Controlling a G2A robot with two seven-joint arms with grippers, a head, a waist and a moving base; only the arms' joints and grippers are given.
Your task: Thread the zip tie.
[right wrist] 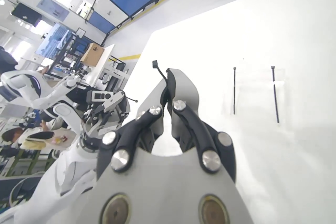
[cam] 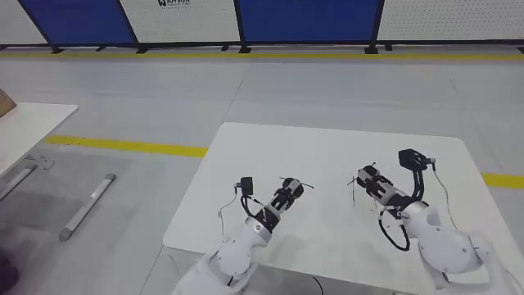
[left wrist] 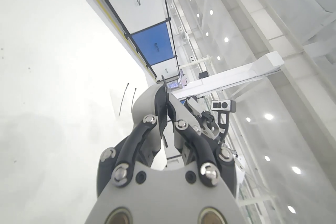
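Observation:
Both arms hover over the white table (cam: 327, 147), wrists near its front edge. My left gripper (cam: 288, 188) (left wrist: 166, 93) is shut on a thin black zip tie (left wrist: 163, 79); it sticks out on both sides of the fingers. My right gripper (cam: 370, 180) (right wrist: 166, 83) is shut on another black zip tie (right wrist: 158, 70), whose square head sticks out beyond the fingers. The two grippers face each other a short gap apart. Farther off in the right wrist view, the left gripper (right wrist: 110, 101) shows with its tie (right wrist: 132, 99) pointing toward me.
Two spare black zip ties (right wrist: 234, 91) (right wrist: 274, 93) lie side by side on the table near the right gripper, also seen as spare ties (left wrist: 123, 100) (left wrist: 133, 99). A second table (cam: 24, 131) and a metal bar (cam: 86, 205) on the floor lie off to the left.

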